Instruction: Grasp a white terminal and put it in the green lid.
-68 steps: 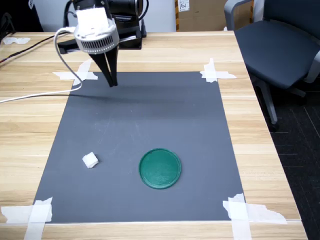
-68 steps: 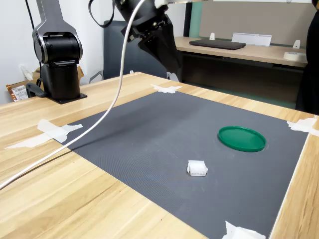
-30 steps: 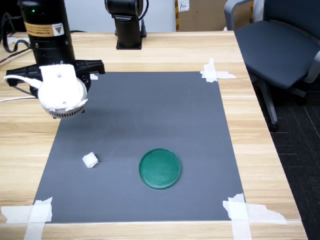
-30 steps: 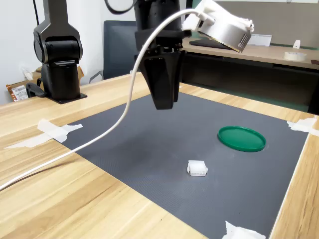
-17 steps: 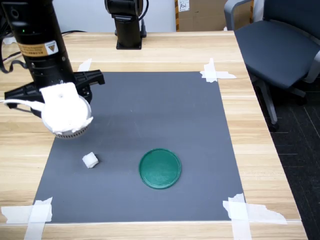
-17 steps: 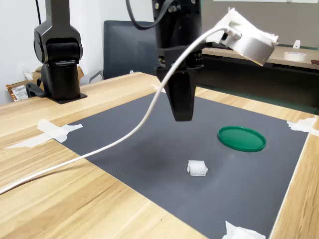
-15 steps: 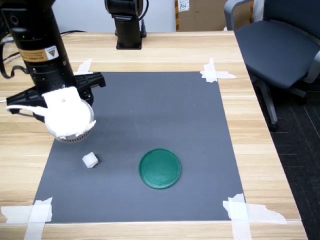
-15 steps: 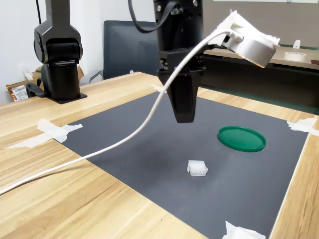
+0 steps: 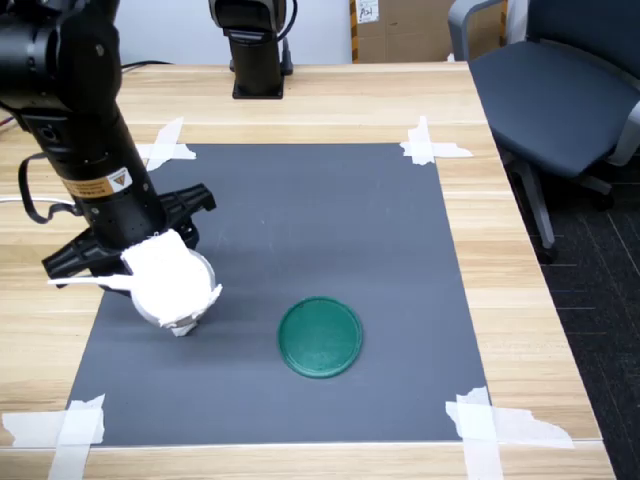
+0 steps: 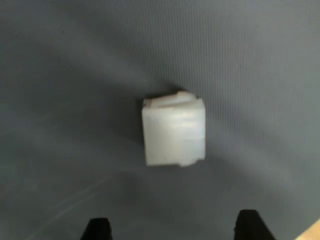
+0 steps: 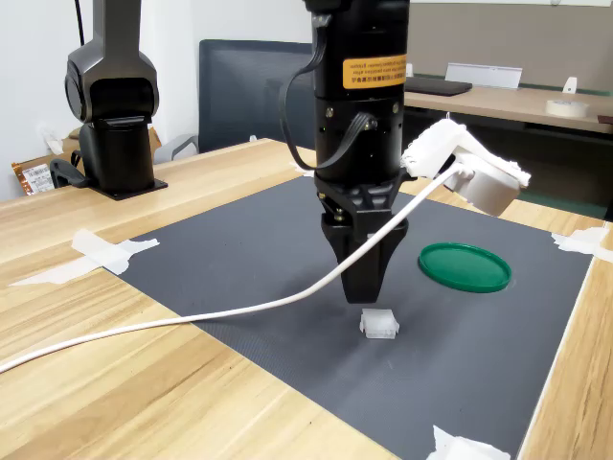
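Observation:
The white terminal [image 11: 379,325] lies on the dark grey mat, and the wrist view shows it as a small white block [image 10: 174,131]. My gripper [image 11: 365,290] hangs straight above it, with the tips a little over its top. In the wrist view the gripper [image 10: 172,227] is open, its two dark fingertips [image 10: 97,229] apart and nothing between them. In the first exterior view the arm's white-wrapped head [image 9: 170,285] covers the terminal and the fingers. The green lid [image 9: 320,336] lies flat and empty on the mat, at the terminal's right in both exterior views [image 11: 465,266].
The grey mat [image 9: 320,210] is taped at its corners to a wooden table [image 9: 520,250]. A white cable [image 11: 192,319] trails from the arm over the mat's edge. A second black arm base [image 11: 110,125] stands at the table's back. An office chair [image 9: 560,90] stands beside the table.
The arm has swung across the mat from its far corner to the terminal and come down. Its fingertips now hang just above the block. Terminal and lid have not moved.

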### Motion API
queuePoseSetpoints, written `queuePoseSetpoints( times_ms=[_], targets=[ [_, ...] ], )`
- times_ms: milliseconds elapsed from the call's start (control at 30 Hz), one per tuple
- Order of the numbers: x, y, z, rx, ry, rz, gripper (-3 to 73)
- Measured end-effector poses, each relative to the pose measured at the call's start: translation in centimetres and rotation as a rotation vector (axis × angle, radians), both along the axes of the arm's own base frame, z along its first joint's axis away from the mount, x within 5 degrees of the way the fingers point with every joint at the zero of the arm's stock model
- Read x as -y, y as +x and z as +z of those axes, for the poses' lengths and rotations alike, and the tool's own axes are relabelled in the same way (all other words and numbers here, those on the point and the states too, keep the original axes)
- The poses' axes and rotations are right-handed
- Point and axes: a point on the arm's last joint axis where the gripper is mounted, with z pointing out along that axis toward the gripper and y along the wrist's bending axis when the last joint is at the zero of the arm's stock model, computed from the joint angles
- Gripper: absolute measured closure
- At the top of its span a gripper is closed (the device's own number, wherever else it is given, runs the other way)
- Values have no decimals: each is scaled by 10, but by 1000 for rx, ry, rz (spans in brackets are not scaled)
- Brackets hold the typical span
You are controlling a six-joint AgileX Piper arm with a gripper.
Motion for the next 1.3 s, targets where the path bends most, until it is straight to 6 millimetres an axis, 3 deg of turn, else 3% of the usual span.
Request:
queuePoseSetpoints(
  times_ms=[433, 733, 1000, 1300],
  targets=[
    [0, 6, -16, -14, -2, 65, 209],
    [-2, 9, -16, 27, 27, 49, 209],
    [-16, 13, -24, 6, 30, 62, 209],
    [-15, 18, -20, 24, 22, 4, 209]
  ],
)
